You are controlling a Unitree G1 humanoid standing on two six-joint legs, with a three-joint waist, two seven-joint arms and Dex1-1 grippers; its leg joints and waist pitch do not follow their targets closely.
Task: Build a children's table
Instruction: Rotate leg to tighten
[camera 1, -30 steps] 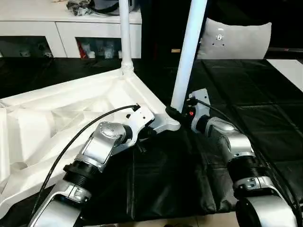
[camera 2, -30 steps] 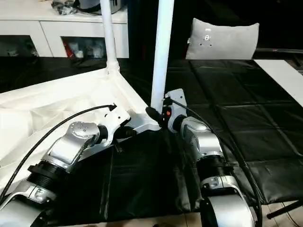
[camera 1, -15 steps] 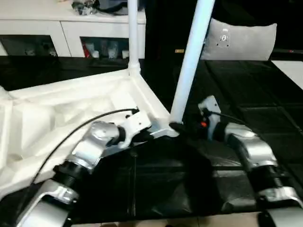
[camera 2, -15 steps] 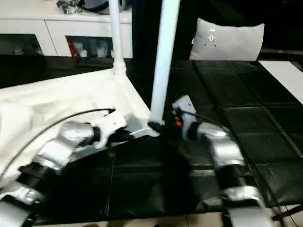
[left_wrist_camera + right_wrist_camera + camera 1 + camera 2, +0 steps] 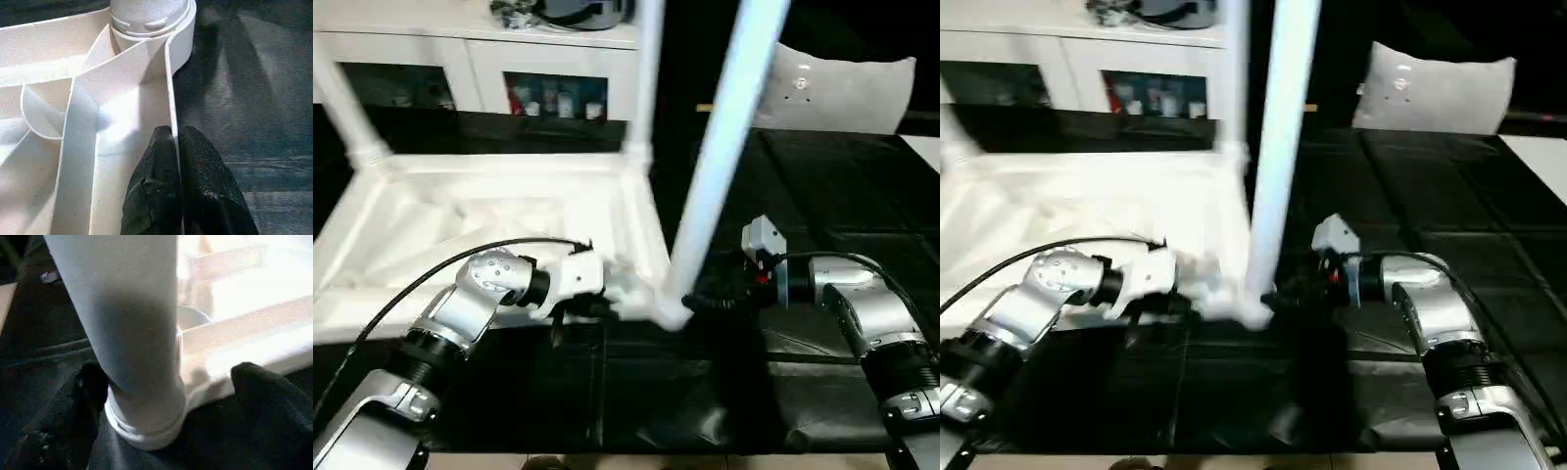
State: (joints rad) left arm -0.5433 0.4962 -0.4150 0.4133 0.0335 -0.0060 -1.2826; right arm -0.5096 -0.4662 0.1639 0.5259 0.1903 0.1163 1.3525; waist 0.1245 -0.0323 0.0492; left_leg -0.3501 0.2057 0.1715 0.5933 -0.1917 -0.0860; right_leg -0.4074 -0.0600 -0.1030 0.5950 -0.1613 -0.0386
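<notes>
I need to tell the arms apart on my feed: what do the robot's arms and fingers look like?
Both forearms are silver metal with rounded joint housings and black ribbed collars. A black cable loops along the left arm. The right arm carries a small white box with a red spot at the wrist. The fingers are matte black and rounded, with a grainy surface.

Living room: glass-fronted cabinet [image 5: 470,69], cushion [image 5: 837,93].

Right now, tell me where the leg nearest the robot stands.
The nearest leg stands in the near corner socket of the upturned table top, mid-frame in the left eye view, between the left gripper pinching the rim and the open right gripper.
</notes>
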